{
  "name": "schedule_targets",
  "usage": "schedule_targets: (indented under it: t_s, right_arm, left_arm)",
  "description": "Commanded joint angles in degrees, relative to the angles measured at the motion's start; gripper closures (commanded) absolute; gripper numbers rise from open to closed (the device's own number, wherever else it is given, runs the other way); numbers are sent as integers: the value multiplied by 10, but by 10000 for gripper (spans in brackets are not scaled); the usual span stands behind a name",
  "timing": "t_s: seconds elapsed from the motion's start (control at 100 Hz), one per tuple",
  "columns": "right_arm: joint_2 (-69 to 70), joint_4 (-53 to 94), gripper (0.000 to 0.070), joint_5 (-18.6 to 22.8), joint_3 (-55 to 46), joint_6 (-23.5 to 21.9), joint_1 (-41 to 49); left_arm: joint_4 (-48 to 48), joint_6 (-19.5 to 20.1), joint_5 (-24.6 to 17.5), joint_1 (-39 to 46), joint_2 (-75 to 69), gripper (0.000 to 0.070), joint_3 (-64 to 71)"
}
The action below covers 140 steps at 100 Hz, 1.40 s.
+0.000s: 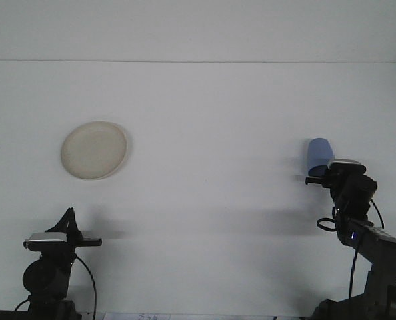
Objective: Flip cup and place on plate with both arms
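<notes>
A blue cup [320,155] is at the right, lying on its side, its closed base to the far side and its mouth to the near side. My right gripper [317,177] grips the cup's near end from the near side with the cup still on the white table [211,133]; the wrist hides most of the fingers. A cream round plate [94,149] lies flat on the table at the left, with nothing on it. My left gripper [67,221] is low at the near left, well short of the plate, pointing roughly level and holding nothing.
The table's far edge runs across the top of the view as a thin line. Black cables hang from both arms near the front edge.
</notes>
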<state>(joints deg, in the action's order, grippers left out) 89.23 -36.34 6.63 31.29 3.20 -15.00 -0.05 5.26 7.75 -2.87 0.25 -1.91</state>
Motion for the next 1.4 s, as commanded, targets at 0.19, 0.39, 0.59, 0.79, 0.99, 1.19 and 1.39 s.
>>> schedule_targets:
  t_s: [0.19,0.39,0.59,0.79,0.99,1.19,1.39]
  right_arm:
    - [-138,124,697,-42,6,-35,19]
    - [-286,420,697,-55,89,-51,72]
    - [-305,708,697,-37,265,-51,160]
    - [-234,924,697,1,412,-55,262]
    - [-143,1025,697,25,475,-60,383]
    - [-47,1057,697,23,497,-59,498]
    - [43,1106,697,23,531,-36,567]
  left_arm:
    - [6,7,2,0,-1,685,11]
    - [6,7,2,0,-1,685,11]
    - [6,7,2,0,-1,685,11]
    - [6,7,2,0,-1,685,11]
    - [6,7,2,0,-1,685,11]
    - [6,7,2,0,-1,685,11]
    - [6,7,2,0,-1,685,11]
